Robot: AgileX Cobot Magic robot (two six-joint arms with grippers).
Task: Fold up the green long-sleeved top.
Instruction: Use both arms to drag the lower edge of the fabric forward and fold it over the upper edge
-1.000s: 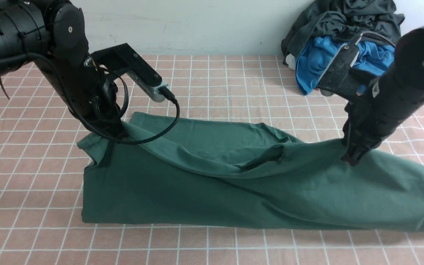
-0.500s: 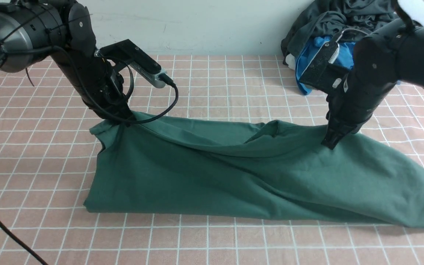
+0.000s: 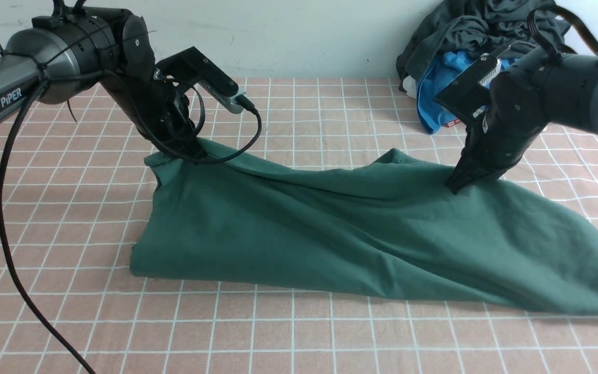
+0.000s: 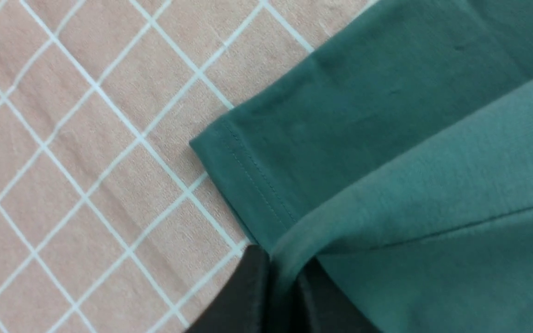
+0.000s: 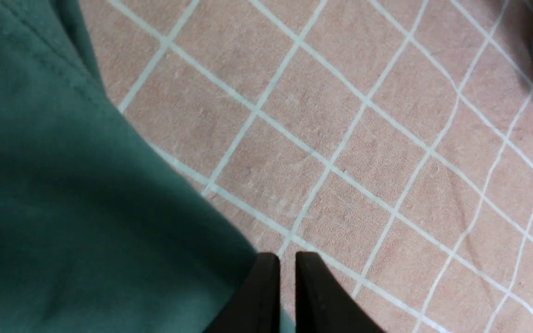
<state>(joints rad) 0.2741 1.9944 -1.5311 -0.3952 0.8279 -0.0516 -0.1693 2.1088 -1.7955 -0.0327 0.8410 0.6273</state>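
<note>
The green long-sleeved top (image 3: 330, 228) lies across the middle of the checked table, folded lengthwise, with its near folded edge toward me. My left gripper (image 3: 195, 155) is shut on the top's far left edge; in the left wrist view (image 4: 276, 273) the cloth (image 4: 410, 208) runs between the black fingertips beside a stitched hem. My right gripper (image 3: 454, 186) is shut on the far right edge. In the right wrist view (image 5: 287, 266) the fingertips pinch the cloth (image 5: 63, 185) edge just above the table.
A pile of dark grey clothes (image 3: 486, 36) with a blue garment (image 3: 444, 88) lies at the back right, close behind the right arm. The pink checked tablecloth (image 3: 299, 114) lies bare behind the top and along the near edge. A wall bounds the back.
Both grippers have moved away from me toward the back of the table, dragging the top's held edge with them. The open neckline fold in the middle has flattened out of sight.
</note>
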